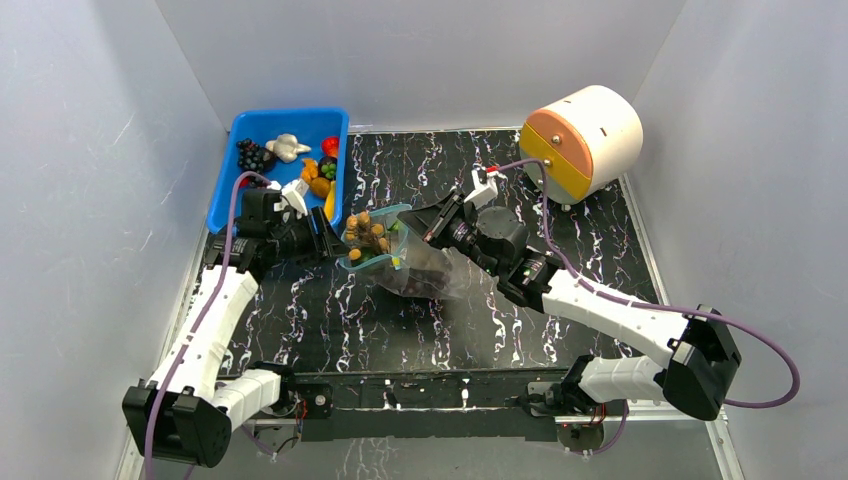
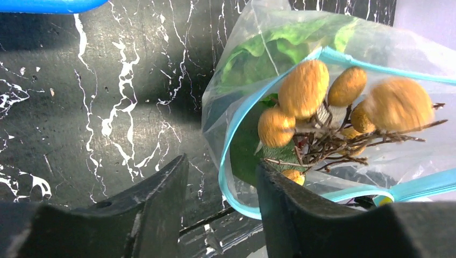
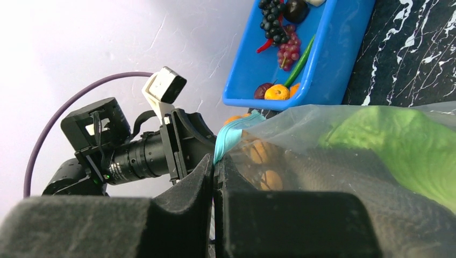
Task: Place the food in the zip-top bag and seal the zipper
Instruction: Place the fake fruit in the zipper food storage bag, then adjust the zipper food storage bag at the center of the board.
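Observation:
The clear zip-top bag (image 1: 425,268) lies mid-table with its mouth open toward the left. Its teal zipper (image 2: 230,141) curves round the mouth. A green lettuce head (image 2: 269,51) is inside it. A cluster of orange-brown pieces (image 2: 304,88) on twigs sits in the mouth, blurred. My left gripper (image 2: 223,164) is open at the mouth, and the lower rim passes between its fingers. My right gripper (image 3: 215,161) is shut on the far rim of the zip-top bag (image 3: 344,156) and holds it up. A dark grape bunch (image 1: 252,153) lies in the blue bin.
The blue bin (image 1: 225,195) stands at the back left with several more toy foods, just behind my left gripper (image 1: 335,243). A round orange-and-cream drum (image 1: 583,140) stands at the back right. White walls close in three sides.

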Robot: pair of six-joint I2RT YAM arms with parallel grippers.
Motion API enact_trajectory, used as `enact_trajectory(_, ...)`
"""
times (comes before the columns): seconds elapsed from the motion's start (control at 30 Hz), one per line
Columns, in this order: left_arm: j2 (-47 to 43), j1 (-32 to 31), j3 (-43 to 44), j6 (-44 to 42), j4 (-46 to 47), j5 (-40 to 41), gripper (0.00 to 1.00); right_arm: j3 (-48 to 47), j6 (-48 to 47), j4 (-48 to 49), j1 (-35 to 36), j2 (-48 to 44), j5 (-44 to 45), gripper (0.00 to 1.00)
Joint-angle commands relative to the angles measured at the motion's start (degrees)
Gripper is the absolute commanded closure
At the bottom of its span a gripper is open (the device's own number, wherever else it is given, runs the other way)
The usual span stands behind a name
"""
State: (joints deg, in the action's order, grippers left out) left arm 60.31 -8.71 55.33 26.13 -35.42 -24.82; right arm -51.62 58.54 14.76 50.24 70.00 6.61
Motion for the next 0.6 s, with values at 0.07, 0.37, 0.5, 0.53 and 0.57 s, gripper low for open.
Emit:
enact_trajectory(0.07, -1.77, -0.08, 1.18, -0.22, 0.29, -3.02, 0.47, -1.07, 0.54, 8.06, 0.05, -0.86, 0.98, 1.00)
enact_trajectory(0.37, 0.42, -0.08, -0.33, 1.27, 2.14, -3.84, 0.02, -0.59, 0.98, 7.78, 0.03, -1.15, 0.48, 1.00)
enact_trajectory(0.5, 0.54, -0.08, -0.17, 0.51, 2.99, -4.90, 0.02, -0.85, 0.80, 7.79, 0.05, -1.09, 0.42, 1.00)
enact_trajectory(0.53, 0.51, -0.09, -0.24, 0.30, 2.99, -4.91, 0.02, -0.90, 0.82, 7.86, 0.03, -0.98, 0.34, 1.00)
enact_trajectory(0.57, 0.47, -0.06, -0.30, 0.25, 2.90, -4.52, 0.02, -0.89, 0.86, 7.89, 0.05, -0.96, 0.26, 1.00)
